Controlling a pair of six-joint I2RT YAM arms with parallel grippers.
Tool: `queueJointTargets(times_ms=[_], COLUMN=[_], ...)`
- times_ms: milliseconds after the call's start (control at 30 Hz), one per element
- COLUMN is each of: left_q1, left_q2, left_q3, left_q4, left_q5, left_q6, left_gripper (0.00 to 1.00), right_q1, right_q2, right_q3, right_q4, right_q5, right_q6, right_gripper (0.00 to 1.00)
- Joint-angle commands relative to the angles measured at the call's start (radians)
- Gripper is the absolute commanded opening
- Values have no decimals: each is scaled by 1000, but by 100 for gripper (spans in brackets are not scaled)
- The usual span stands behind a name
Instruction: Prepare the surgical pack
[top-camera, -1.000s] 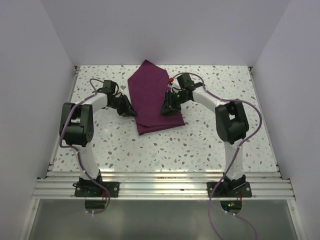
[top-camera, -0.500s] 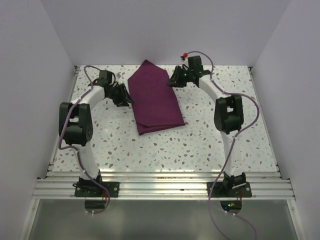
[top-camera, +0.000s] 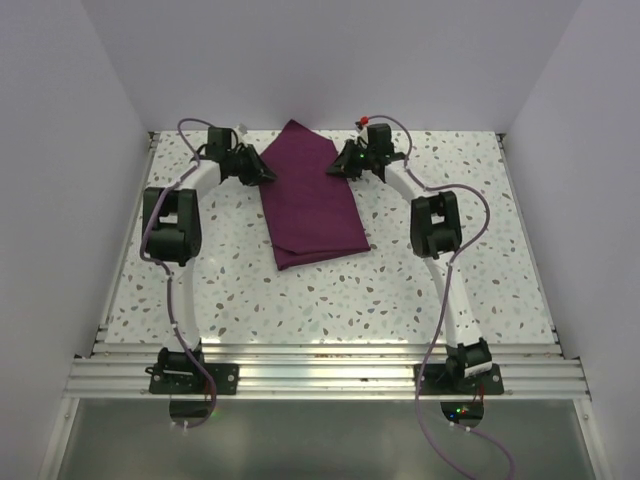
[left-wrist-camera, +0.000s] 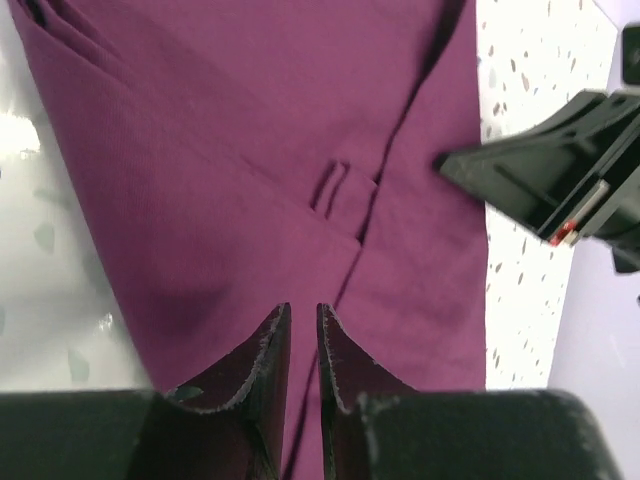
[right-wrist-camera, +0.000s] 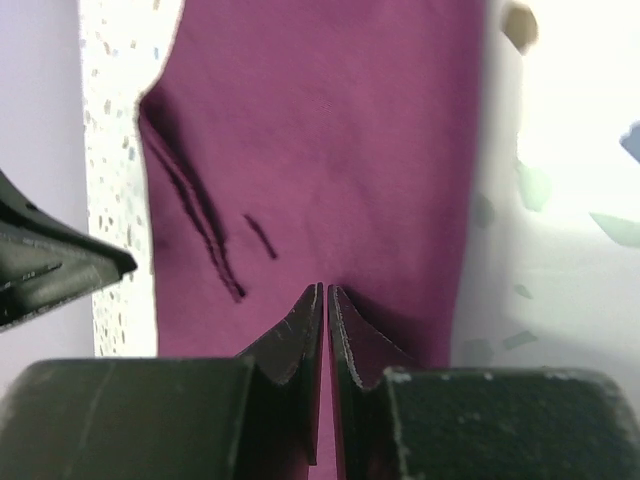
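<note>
The table (top-camera: 420, 290) bears the folded cloth (top-camera: 310, 200) at its far centre. Step in hand: probably a two-arm grasp of the bundle's far end. The left gripper (top-camera: 268, 172) is at its left edge, jaws nearly together; the right gripper (top-camera: 335, 168) is at its right edge, jaws pressed together. Whether either pinches fabric cannot be told. Next: confirm grip, then move both arms in step.

Speckled terrazzo table (top-camera: 330, 290), plain white walls (top-camera: 330, 60) 3 sides — alu rails (top-camera: 330, 375) at front, even light
</note>
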Motion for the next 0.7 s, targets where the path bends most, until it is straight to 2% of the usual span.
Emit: queueJointTargets(times_ms=[0,100,233,333,433,667], left_q1=[9,9,13,25,38,55], left_q2=[88,152,299,354,362,375], left_q3=[86,127,318,391,399,446], left_q4=[-49,-86,-276,-305,-278,-348], left_q5=[46,48,23,40,67,71], left_q6=[-46,-47,9,19,23,112], left_gripper=[20,22,22,22,22,25], right_q1=[-19,-28,-48,-51,-51,-55], right_q2=[-29,-78,-128,-165,-205,-248], right_q3=[-34,-154,-301,-381,-479,-484], right_q4=[70,104,124,137,166,55], right_q5=[-49,-32,0,17,26,72], right_q6=[50,55,66,75,86,23], right_gripper=[8,6,4,3,3,3])
